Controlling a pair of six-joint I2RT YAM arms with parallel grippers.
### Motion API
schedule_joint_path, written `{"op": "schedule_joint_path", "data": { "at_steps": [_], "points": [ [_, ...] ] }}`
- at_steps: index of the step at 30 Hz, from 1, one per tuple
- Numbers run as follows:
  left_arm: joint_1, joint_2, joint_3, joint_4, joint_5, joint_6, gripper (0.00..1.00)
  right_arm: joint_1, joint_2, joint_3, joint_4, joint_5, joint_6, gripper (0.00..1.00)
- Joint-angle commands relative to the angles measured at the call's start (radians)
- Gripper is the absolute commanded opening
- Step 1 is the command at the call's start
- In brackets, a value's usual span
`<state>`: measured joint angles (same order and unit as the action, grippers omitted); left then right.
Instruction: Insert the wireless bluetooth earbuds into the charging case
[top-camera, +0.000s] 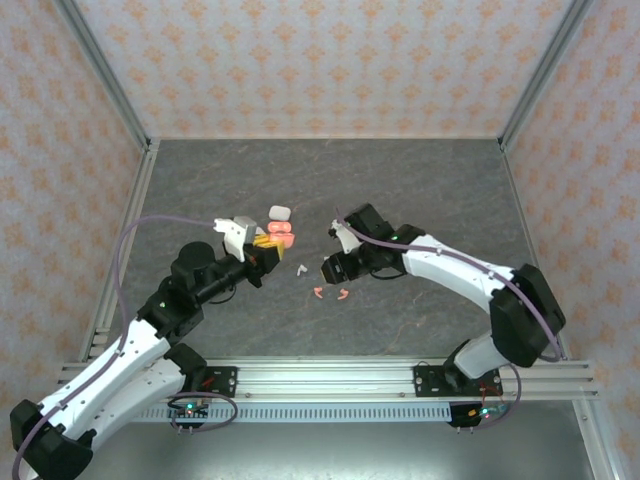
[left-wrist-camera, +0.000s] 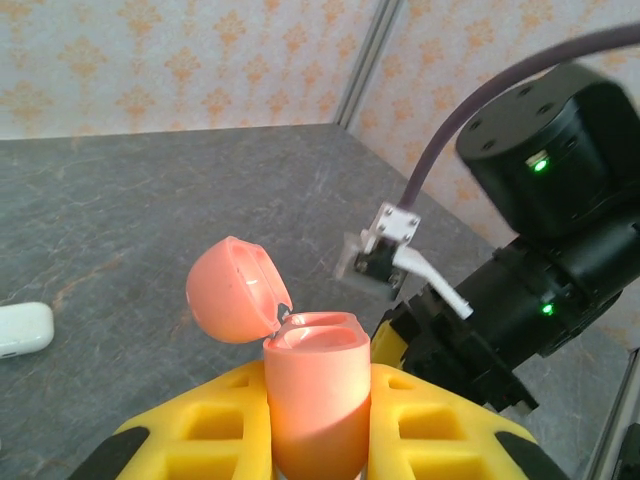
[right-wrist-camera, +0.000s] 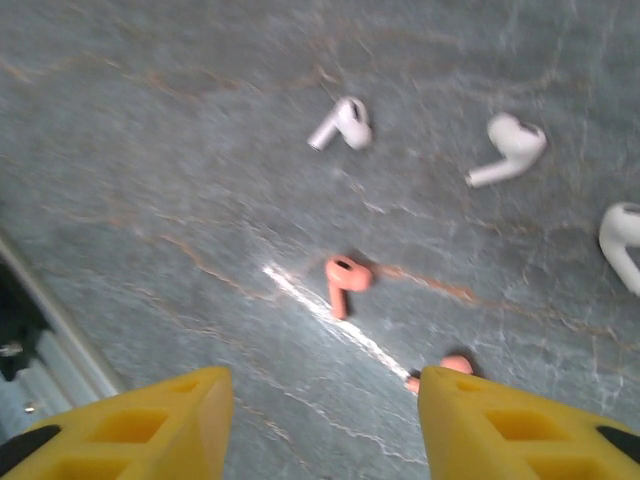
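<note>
Left wrist view: left gripper clamps the salmon-pink rounded plastic charging case, lid open.
Right gripper: jaws apart, empty, right of the case.
Salmon-pink hook-shaped earbuds: loose on the grey table near the case, bare surface around each.

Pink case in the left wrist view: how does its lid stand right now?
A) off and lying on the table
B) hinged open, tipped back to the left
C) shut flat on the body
B: the pink case stands upright between the yellow fingers, and its lid is swung back on the hinge, still attached.
</note>
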<state>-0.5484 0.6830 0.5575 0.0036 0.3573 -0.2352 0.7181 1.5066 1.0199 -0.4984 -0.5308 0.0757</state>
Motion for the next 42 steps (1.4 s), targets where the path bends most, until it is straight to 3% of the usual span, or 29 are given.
{"op": "schedule_joint_path", "data": {
  "at_steps": [1, 8, 17, 26, 42],
  "points": [
    [-0.004, -0.016, -0.007, -0.020, -0.036, -0.001, 0.00, 0.004, 0.045, 0.012, -0.061, 0.095, 0.037, 0.51],
    [-0.004, -0.007, -0.001, -0.009, -0.033, 0.000, 0.00, 0.055, 0.140, 0.074, -0.032, 0.083, 0.018, 0.50],
    [-0.004, -0.014, 0.001, -0.029, -0.044, 0.005, 0.00, 0.079, 0.320, 0.206, -0.033, -0.003, -0.022, 0.37],
    [-0.005, -0.013, 0.004, -0.032, -0.050, 0.007, 0.00, 0.107, 0.465, 0.324, -0.110, -0.044, -0.074, 0.34],
    [-0.004, -0.001, -0.001, -0.023, -0.057, 0.004, 0.00, 0.110, 0.442, 0.278, -0.198, 0.070, -0.111, 0.29]
  ]
}}
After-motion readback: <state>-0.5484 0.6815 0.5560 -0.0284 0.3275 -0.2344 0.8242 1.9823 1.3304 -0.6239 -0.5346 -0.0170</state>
